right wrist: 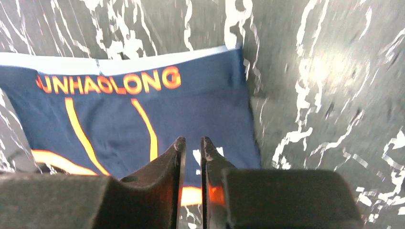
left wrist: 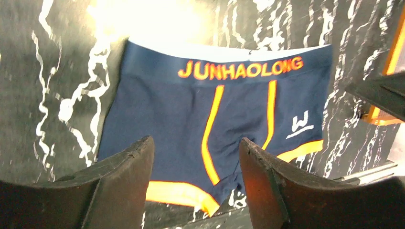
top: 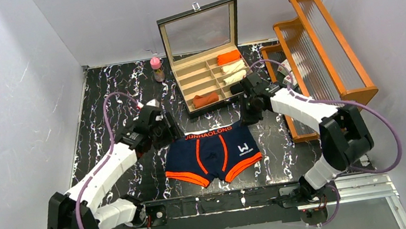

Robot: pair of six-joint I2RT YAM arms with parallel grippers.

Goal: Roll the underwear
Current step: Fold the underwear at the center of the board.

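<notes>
Left pincer [left wrist: 196, 140], underwear [top: 212, 156], box [top: 181, 91] of rolls [top: 206, 99]

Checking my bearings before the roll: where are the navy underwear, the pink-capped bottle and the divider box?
navy underwear [top: 212, 153]: top view, middle of the front panel.
pink-capped bottle [top: 157, 71]: top view, its body.
divider box [top: 199, 30]: top view, glass of the raised lid.

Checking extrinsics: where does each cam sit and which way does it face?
Top external: above and behind the bases, looking down and forward at the table; left arm, right arm and the navy underwear between them show.
Left wrist: on the left arm, looking down past the open left tool at the underwear's front.
Right wrist: on the right arm, looking down past the shut right tool at one waistband corner.
Shared: all three see the underwear; both wrist views read its orange lettering.
</notes>
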